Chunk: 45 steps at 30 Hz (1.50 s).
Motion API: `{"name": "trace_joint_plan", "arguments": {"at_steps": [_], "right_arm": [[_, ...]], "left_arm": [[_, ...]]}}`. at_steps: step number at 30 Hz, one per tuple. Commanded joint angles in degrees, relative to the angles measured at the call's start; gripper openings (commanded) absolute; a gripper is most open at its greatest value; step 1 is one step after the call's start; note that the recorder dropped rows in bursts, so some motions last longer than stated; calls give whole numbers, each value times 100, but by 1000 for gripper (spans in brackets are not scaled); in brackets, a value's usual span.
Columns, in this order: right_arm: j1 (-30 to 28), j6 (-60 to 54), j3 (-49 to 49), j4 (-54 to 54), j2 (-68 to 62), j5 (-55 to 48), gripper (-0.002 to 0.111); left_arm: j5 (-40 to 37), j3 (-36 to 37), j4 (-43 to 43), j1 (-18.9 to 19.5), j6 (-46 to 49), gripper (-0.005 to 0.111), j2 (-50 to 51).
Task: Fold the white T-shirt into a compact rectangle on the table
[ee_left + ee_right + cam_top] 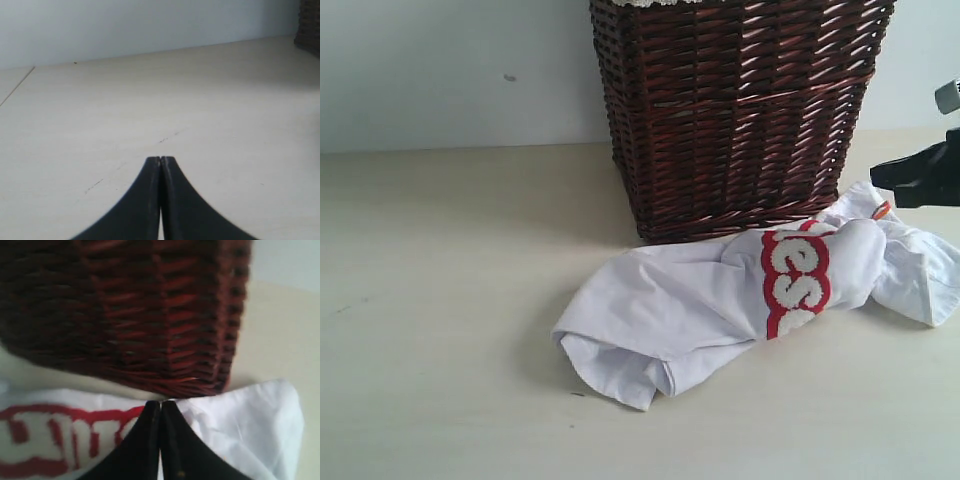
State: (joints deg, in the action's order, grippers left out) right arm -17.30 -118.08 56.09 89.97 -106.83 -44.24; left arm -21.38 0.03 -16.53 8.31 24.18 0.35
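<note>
Standing there, I judged the fold had not begun. The white T-shirt (720, 300) lay in a crumpled, half-rolled heap on the table (440, 300). Its red-edged lettering (796, 278) was bunched round a hump of cloth, and a small orange tag (881, 210) showed near the collar end. No edge was squared and no sleeve laid flat, so it seemed the spreading, smoothing and every fold were all left to do.

The right gripper (160, 403) had its jaws pressed together, with no cloth that I could see between them. It hung just over the shirt's collar end. The white fabric lay directly beneath and beside its tips, and the dark wicker basket (730, 110) stood just beyond them.

The left gripper (160, 159) was closed too and empty, with only bare tabletop under and ahead of it. The shirt was well away from it — only a corner of the basket showed, far off to one side.

By my count there was one shirt, one basket, one table and two grippers, with neither gripper holding anything.
</note>
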Motion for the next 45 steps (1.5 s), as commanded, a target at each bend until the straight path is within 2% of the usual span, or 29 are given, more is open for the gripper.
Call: {"name": "trace_joint_plan", "arguments": {"at_steps": [1, 3, 5, 11, 13, 14, 16, 17, 18, 19, 20, 23, 26, 30, 33, 38, 45], "right_arm": [[-7, 612, 11, -2792, 270, -725, 23], [-7, 903, 11, -3801, 194, -1180, 42], [-7, 1337, -81, -4001, 138, -1218, 53], [-7, 1496, -256, -3464, -276, -810, 55], [-7, 1382, -256, -2934, -547, -704, 55], [-7, 1247, -256, -2616, -632, -692, 53], [-7, 829, -256, -1695, -788, -899, 37], [-7, 760, -256, -1345, -776, -1291, 17], [-7, 760, -256, -1291, -738, -1532, 5], [-7, 771, -256, -1280, -638, -1942, 0], [-7, 771, -256, -1374, -521, -2311, 0], [-7, 947, -256, -1788, -229, -2573, 0], [-7, 1768, -256, -2905, 136, -2573, 0], [-7, 1827, -256, -4356, 578, -2573, 0], [-7, 1772, -269, -5023, 910, -2573, 0], [-7, 1772, -319, -5422, 1404, -2573, 0], [-7, 1772, -1132, -5847, 1990, -2573, 0]], "left_arm": [[32, -3, -19, -28, 6, 0, -35], [32, -3, -19, -28, 6, 0, -35], [32, -3, -19, -28, 6, 0, -35], [32, -3, -19, -28, 6, 0, -35], [32, -3, -19, -28, 6, 0, -35], [32, -3, -19, -28, 6, 0, -35], [32, -3, -19, -28, 6, 0, -35], [32, -3, -19, -28, 6, 0, -35], [32, -3, -19, -28, 6, 0, -35], [32, -3, -19, -28, 6, 0, -35], [32, -3, -19, -28, 6, 0, -35], [32, -3, -19, -28, 6, 0, -35], [32, -3, -19, -28, 6, 0, -35], [32, -3, -19, -28, 6, 0, -35], [32, -3, -19, -28, 6, 0, -35], [32, -3, -19, -28, 6, 0, -35], [32, -3, -19, -28, 6, 0, -35]]}}
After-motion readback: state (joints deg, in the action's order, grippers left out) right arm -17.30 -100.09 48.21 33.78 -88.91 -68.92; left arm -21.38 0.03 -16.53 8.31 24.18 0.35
